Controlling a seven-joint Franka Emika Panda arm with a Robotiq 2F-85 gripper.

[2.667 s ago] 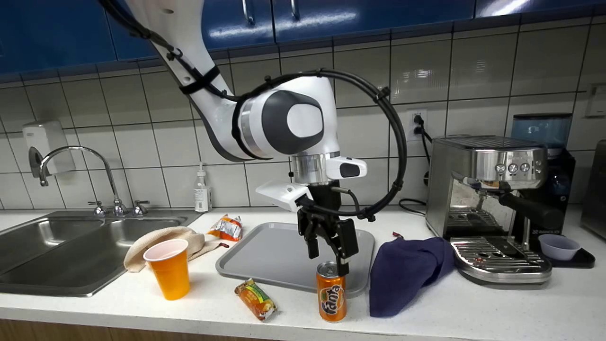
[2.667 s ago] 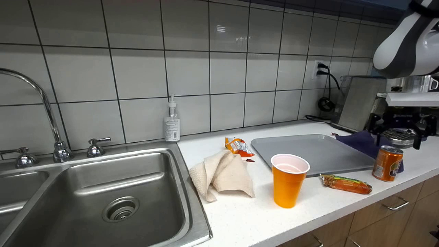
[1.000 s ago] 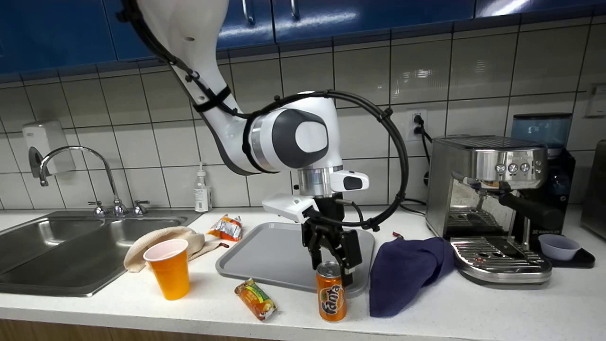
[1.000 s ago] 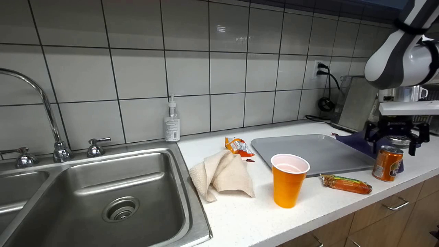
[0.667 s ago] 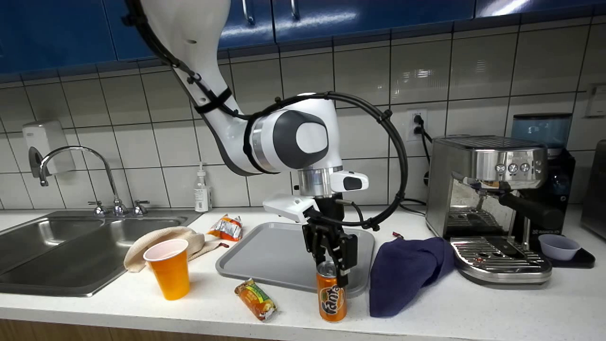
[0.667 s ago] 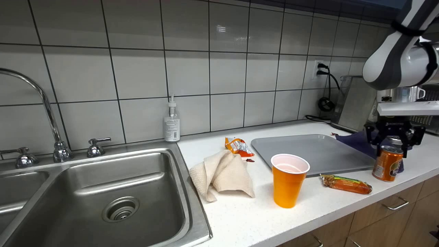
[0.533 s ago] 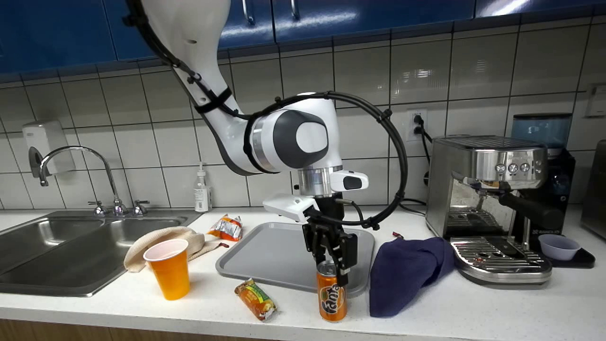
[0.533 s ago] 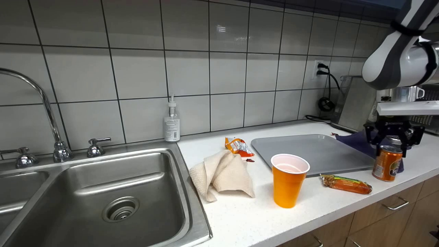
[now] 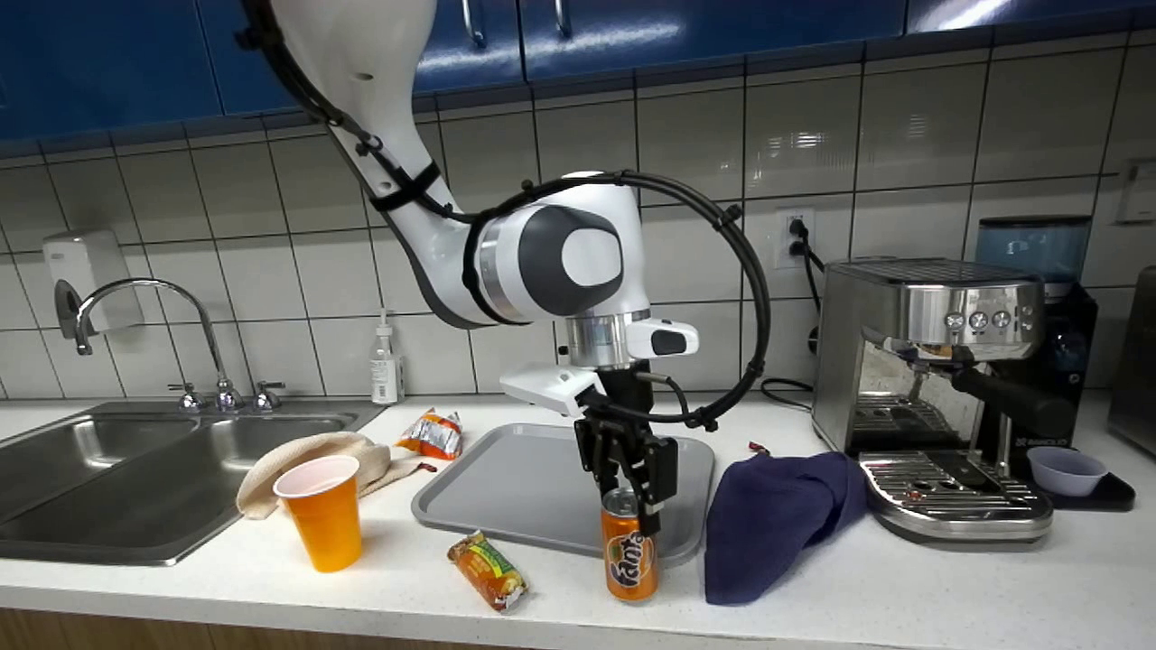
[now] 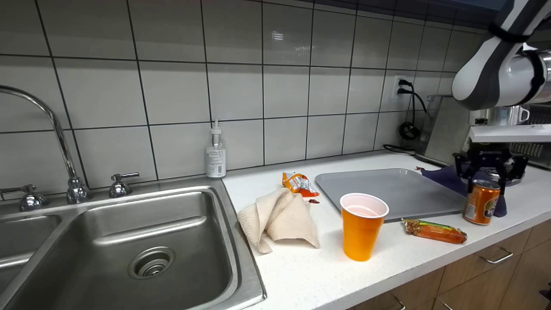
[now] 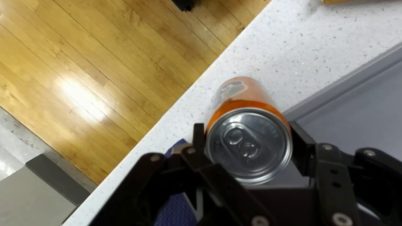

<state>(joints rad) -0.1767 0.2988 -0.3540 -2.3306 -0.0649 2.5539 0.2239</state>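
Upright, top end up and long axis vertical, one orange Fanta can [image 9: 625, 552] is just in front of the grey tray [image 9: 515, 487], near its front right corner in an exterior view; the label [image 9: 630, 564] faces the camera. The jaws, partly narrowed, hold it by both sides; whether its base touches the table [image 9: 406, 560] I cannot tell.

Counted left to right in that view: one beige cloth [image 9: 372, 462] and, nearer the camera, one orange cup [image 9: 322, 519], both left of the tray; two snack packets, a rear packet [image 9: 433, 436] by the tray's back left corner and a front packet [image 9: 488, 571] before its front edge; one blue cloth [image 9: 777, 524] just right of it; one coffee machine [image 9: 926, 311] farther right.

Only in an exterior view does a drain [image 10: 151, 263] show, well left of the tray; only the wrist view plainly shows the can's pull tab [image 11: 241, 142] and a plank floor [image 11: 132, 56].
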